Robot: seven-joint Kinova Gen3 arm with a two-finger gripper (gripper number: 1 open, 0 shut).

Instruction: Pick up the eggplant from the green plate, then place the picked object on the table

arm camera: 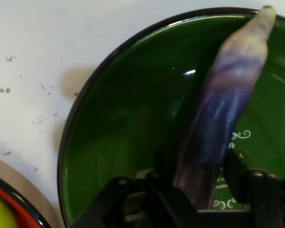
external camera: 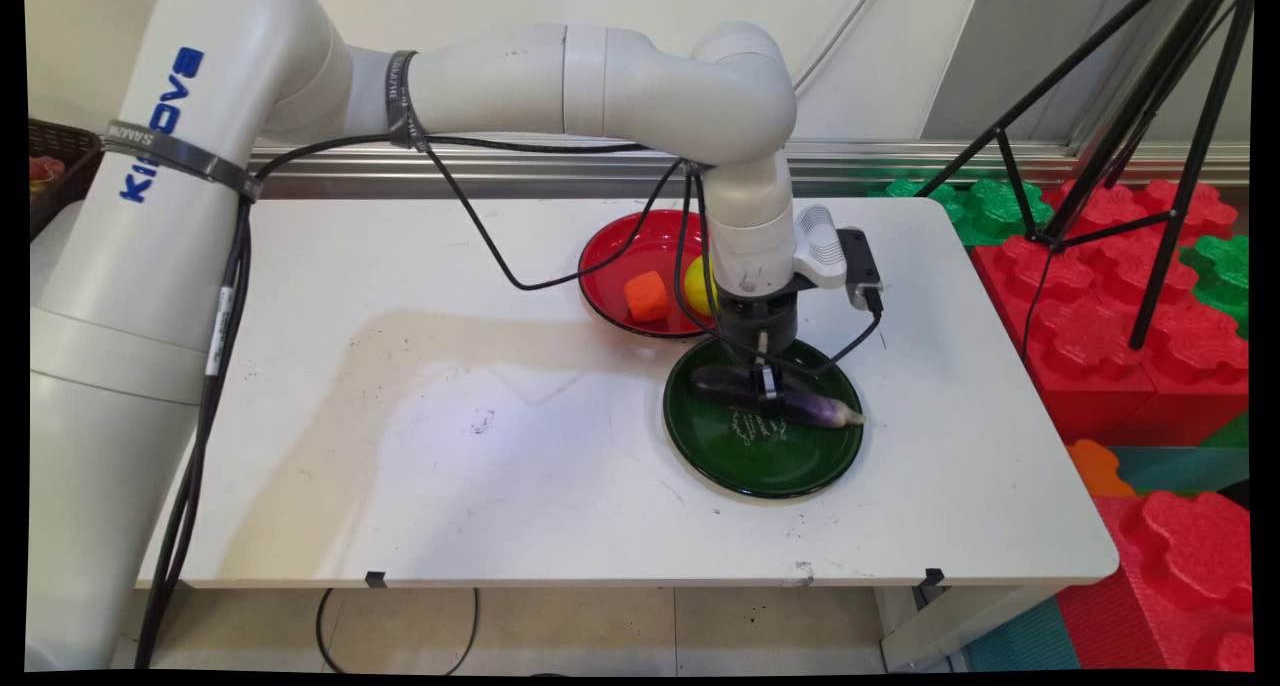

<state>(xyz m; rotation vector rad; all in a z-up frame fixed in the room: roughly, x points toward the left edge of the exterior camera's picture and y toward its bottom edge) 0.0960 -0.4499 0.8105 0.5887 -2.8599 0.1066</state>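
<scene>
The gripper (external camera: pixel 766 384) is down on the green plate (external camera: pixel 790 466), its two fingers straddling the purple eggplant (external camera: pixel 800 404) and closed against its sides. The eggplant (arm camera: pixel 223 114) lies flat across the plate (arm camera: pixel 133 142), pale tip near the rim. Just behind, touching or nearly touching the green plate, sits a red plate (external camera: pixel 612 266) holding an orange block (external camera: pixel 647 295) and a yellow ball (external camera: pixel 697 286). Both plates rest on the white table (external camera: pixel 400 446). Red and green foam blocks (external camera: pixel 1100 306) stack up to the right, beside a black tripod (external camera: pixel 1160 136).
</scene>
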